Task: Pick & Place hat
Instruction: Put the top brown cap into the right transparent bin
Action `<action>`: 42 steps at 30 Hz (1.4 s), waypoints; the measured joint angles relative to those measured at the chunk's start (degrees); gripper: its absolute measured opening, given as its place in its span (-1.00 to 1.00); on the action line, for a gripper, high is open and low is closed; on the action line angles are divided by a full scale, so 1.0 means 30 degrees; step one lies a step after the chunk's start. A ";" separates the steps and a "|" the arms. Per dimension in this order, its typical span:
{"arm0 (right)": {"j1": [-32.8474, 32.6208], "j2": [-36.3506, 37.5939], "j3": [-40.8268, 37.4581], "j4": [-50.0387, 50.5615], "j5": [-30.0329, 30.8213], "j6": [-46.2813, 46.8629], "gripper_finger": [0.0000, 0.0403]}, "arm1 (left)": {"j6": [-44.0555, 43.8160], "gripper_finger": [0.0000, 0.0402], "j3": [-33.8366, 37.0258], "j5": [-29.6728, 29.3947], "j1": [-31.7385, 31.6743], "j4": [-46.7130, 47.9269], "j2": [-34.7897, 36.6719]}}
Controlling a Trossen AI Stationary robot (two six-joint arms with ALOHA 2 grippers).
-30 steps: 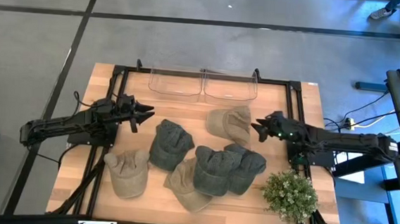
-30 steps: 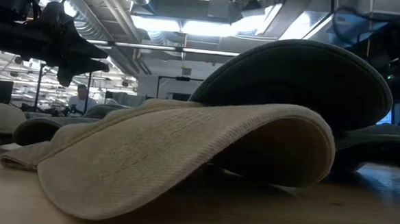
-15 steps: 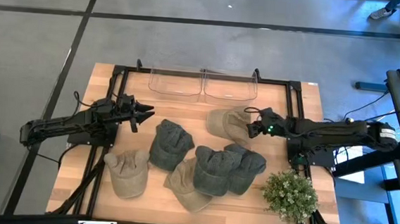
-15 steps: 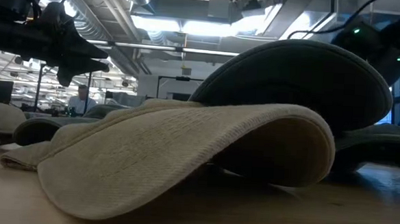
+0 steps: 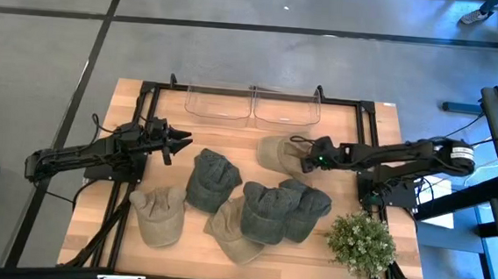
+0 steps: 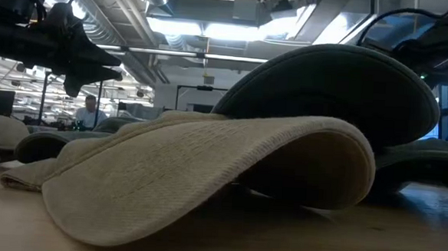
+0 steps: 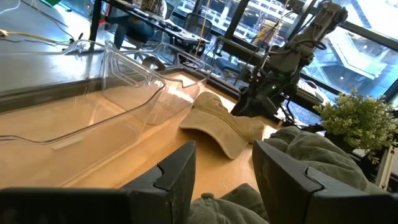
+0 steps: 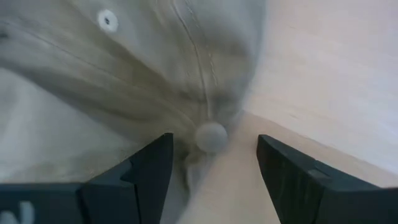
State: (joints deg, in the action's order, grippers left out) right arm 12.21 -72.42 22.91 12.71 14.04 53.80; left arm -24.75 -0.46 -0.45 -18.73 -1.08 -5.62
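Note:
Several caps lie on the wooden table. A beige cap point(image 5: 283, 153) rests on its brim toward the far right. My right gripper point(image 5: 305, 162) is open at its crown; in the right wrist view the fingers point(image 8: 140, 177) stand on either side of the crown's top button point(image 8: 211, 135). My left gripper point(image 5: 181, 138) hangs open above the table left of a dark green cap point(image 5: 211, 179). The left wrist view shows its own fingers point(image 7: 177, 174), the beige cap point(image 7: 224, 127) and the right arm point(image 7: 283, 74) behind it. My right gripper stands open over the beige cap's crown point(image 8: 155, 81), one finger on each side of the top button, coming steeply down from the table's right. Whether the fingers touch the cloth, I cannot tell. The cap lies on the table.
Two clear bins point(image 5: 219, 103) point(image 5: 285, 108) stand at the far edge. More caps lie near the middle: beige ones point(image 5: 160, 214) point(image 5: 232, 232) and dark ones point(image 5: 268, 213) point(image 5: 309, 203). A small green plant point(image 5: 360, 242) stands at the near right. A beige brim point(image 6: 206, 171) fills the low view.
My right gripper has moved toward the table's left, from beside the beige cap onto its crown, with its arm reaching farther out. The left arm and all caps have kept still.

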 joint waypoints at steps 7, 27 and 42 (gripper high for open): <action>0.0000 -0.0763 0.0154 -0.0533 0.0714 -0.0007 0.10 | 0.1266 -0.24 -0.0003 -0.0032 0.0002 0.0065 -0.0004; 0.0022 -0.1242 0.0275 -0.0092 0.1135 -0.2873 -0.68 | 0.1501 -0.24 -0.0003 -0.0058 -0.0001 0.0122 -0.0004; -0.0022 0.0822 0.8241 0.9057 0.1249 -0.8043 -0.68 | 0.1508 -0.24 -0.0003 -0.0369 0.0000 0.0086 -0.0001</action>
State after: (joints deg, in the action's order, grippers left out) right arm 12.14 -69.95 47.64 39.88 17.79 29.67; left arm -20.23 -0.47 -1.56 -18.73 -0.82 -5.62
